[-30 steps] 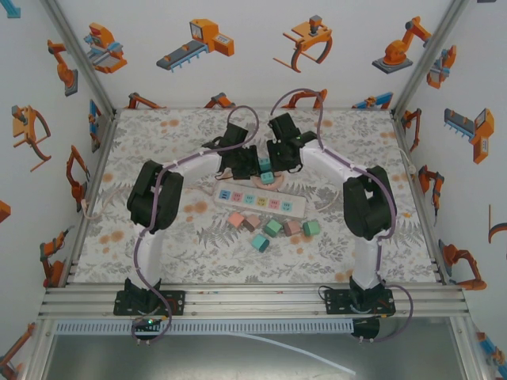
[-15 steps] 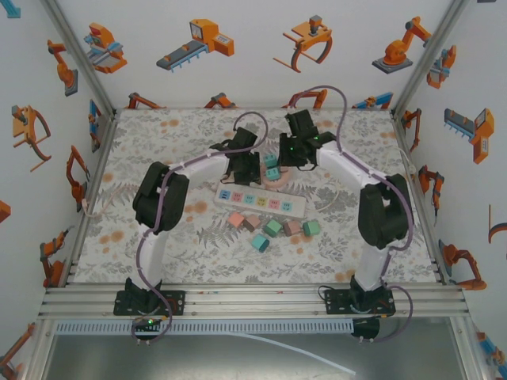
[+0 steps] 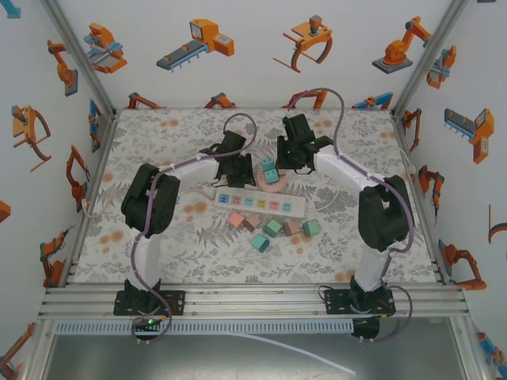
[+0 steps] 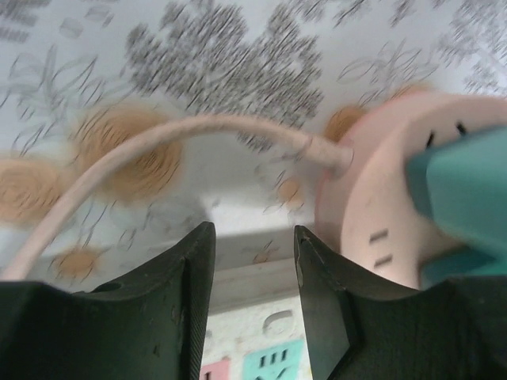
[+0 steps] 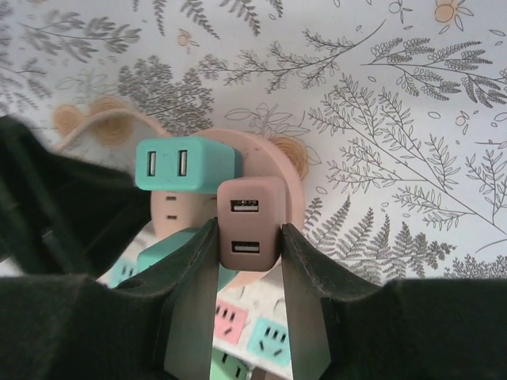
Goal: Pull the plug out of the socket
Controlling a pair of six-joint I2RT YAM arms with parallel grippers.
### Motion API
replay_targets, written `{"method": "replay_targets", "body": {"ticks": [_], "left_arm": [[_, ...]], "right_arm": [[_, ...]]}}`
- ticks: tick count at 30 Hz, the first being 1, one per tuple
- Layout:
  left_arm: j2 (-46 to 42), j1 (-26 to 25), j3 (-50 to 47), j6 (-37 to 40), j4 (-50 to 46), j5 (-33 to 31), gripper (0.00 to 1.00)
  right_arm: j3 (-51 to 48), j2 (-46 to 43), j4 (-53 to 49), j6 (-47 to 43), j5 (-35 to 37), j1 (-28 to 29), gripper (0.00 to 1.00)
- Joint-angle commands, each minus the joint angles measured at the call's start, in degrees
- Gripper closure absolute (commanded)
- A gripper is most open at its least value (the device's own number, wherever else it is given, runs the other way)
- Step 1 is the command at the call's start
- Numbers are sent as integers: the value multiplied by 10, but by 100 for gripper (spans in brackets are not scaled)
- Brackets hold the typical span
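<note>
Top view: we see round pink socket [image 3: 273, 180] just behind white power strip [image 3: 260, 201].
Left wrist: our left gripper [image 4: 252, 237] spread apart, holds nothing, socket just beside it.
Right wrist: our right gripper [image 5: 248, 233] squeezes brown plug [image 5: 248, 214] over socket, next to teal plug [image 5: 186, 165].

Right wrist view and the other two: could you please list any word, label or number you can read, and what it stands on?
No text can be read.
Brown plug: two USB ports, no lettering.
Teal plug: two slots, no lettering.
Power strip: an oval mark, too blurred to read.
Wall stickers: pictures, no words.
</note>
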Motion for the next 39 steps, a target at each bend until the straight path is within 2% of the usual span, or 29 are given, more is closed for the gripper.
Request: {"method": "replay_targets", "body": {"ticks": [1, 6, 10, 15, 20, 22, 26, 32, 39], "left_arm": [[-52, 1, -54, 2, -47, 13, 53], [-148, -1, -92, 43, -19, 2, 50], [-191, -9, -92, 163, 15, -5, 46], [-173, -8, -52, 321, 19, 24, 44], [-123, -7, -10, 477, 48, 113, 36], [-95, -6, 8, 530, 56, 120, 35], [-30, 16, 78, 511, 33, 150, 35], [20, 50, 101, 459, 79, 281, 35], [55, 60, 130, 468, 51, 298, 39]], "right_arm": [[-7, 13, 50, -10, 12, 0, 100], [-25, 32, 92, -32, -29, 3, 100], [-42, 34, 113, -64, -30, 11, 100], [-40, 38, 108, -85, -31, 14, 100], [-30, 44, 96, -97, -31, 15, 100], [-29, 44, 95, -99, -32, 16, 100], [-30, 44, 93, -106, -36, 16, 100], [-27, 50, 100, -109, -58, 16, 100], [-17, 59, 98, -109, -70, 18, 100]]}}
